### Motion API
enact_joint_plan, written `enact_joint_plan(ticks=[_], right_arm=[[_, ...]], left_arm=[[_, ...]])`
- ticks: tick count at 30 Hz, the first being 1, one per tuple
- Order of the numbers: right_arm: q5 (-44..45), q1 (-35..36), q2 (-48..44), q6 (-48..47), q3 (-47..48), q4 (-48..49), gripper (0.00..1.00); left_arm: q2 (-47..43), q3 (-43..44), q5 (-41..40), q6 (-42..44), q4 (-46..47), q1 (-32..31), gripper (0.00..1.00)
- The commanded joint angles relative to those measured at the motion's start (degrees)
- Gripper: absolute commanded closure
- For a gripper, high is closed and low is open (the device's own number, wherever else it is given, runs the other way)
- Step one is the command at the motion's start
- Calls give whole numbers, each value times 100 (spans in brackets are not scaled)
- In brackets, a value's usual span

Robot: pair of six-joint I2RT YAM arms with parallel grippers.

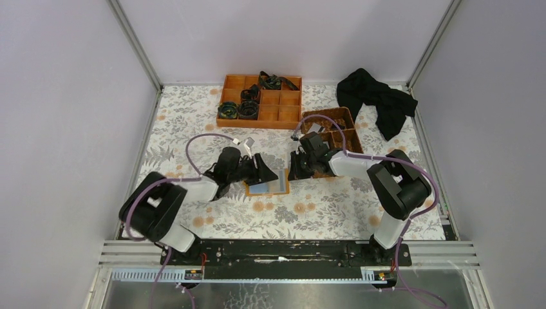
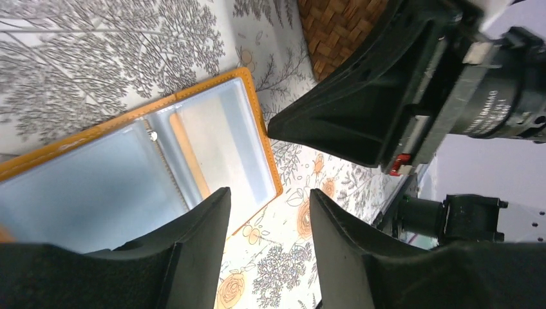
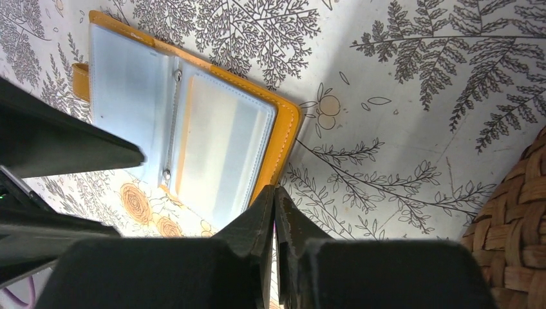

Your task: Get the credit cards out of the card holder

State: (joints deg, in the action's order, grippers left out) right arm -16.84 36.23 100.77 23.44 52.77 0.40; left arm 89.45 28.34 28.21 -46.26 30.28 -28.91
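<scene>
The card holder [image 1: 268, 187] lies open on the floral table between my two grippers, pale blue-grey inside with an orange rim. It shows in the left wrist view [image 2: 129, 174] and the right wrist view [image 3: 193, 135]. Its clear sleeves look pale; I cannot make out separate cards. My left gripper [image 2: 270, 215] is open and empty, one finger over the holder's near corner, the other over bare table. My right gripper [image 3: 275, 191] is shut, its tips at the holder's orange rim [image 3: 283, 141]. Whether it pinches anything is hidden.
An orange compartment tray [image 1: 257, 124] with black items stands at the back. A brown wicker basket [image 1: 328, 114] sits just behind the right gripper and shows in both wrist views [image 2: 341, 26] [image 3: 515, 212]. A black cloth [image 1: 380, 100] lies at the back right.
</scene>
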Motion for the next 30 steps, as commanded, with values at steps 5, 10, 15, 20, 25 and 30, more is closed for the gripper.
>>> enact_joint_plan(ticks=[5, 10, 15, 20, 25, 30], right_arm=[[-46, 16, -295, -128, 304, -46, 91], [-23, 57, -340, -177, 407, -102, 90], [-107, 101, -281, -145, 435, -44, 85], [-216, 146, -55, -74, 464, 67, 80], [-269, 165, 130, -54, 495, 125, 78], [-283, 174, 283, -50, 524, 141, 81]], left_arm=[[-1009, -340, -1333, 608, -1343, -41, 44], [-1013, -475, -1621, 687, -1630, -36, 46], [-898, -448, -1822, 809, -1766, -38, 47], [-621, -439, -1629, 753, -1529, -36, 47], [-487, -448, -1533, 730, -1403, -37, 48], [-457, -458, -1514, 724, -1372, -29, 48]])
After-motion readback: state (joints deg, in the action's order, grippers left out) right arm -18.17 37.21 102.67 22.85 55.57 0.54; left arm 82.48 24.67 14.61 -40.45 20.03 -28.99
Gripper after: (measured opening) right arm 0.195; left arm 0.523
